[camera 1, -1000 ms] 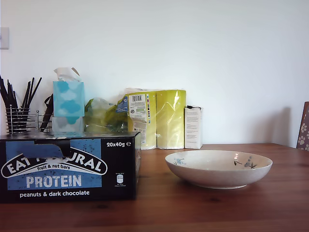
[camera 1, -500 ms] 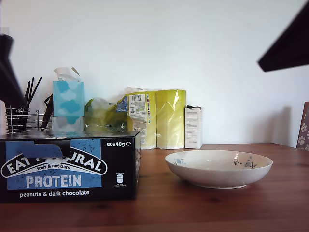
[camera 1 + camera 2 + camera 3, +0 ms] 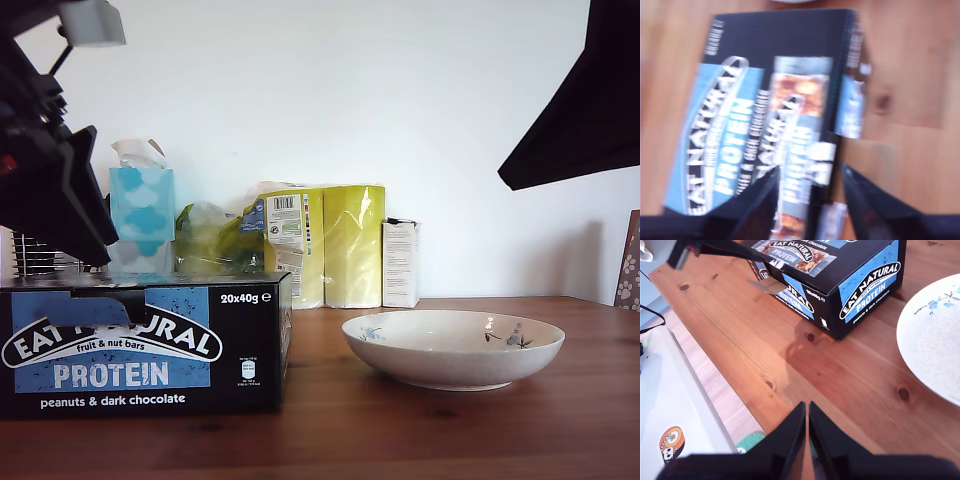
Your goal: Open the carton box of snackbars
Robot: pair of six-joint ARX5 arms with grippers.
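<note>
The carton box (image 3: 140, 345) stands shut on the wooden table at the exterior view's left, black with a blue "EAT NATURAL PROTEIN" front. A small tab (image 3: 767, 286) sticks out at its front edge. My first arm (image 3: 50, 170) hangs just above the box's back left corner in that view. My first gripper (image 3: 810, 200) is open over the box lid (image 3: 790, 75), in a blurred picture. My second arm (image 3: 590, 110) is high at the exterior view's right. My second gripper (image 3: 806, 435) is shut and empty above bare table, well apart from the box (image 3: 840, 275). The snackbars are hidden.
A white patterned bowl (image 3: 455, 350) sits to the right of the box in the exterior view, also seen as the bowl (image 3: 935, 335). Against the back wall stand a tissue box (image 3: 142, 205), yellow-wrapped rolls (image 3: 330, 245) and a small white carton (image 3: 400, 263).
Both arms have come into the exterior view. The first has swung down over the box from the left, and the second has pushed further in at the top right. Box and bowl stay put.
</note>
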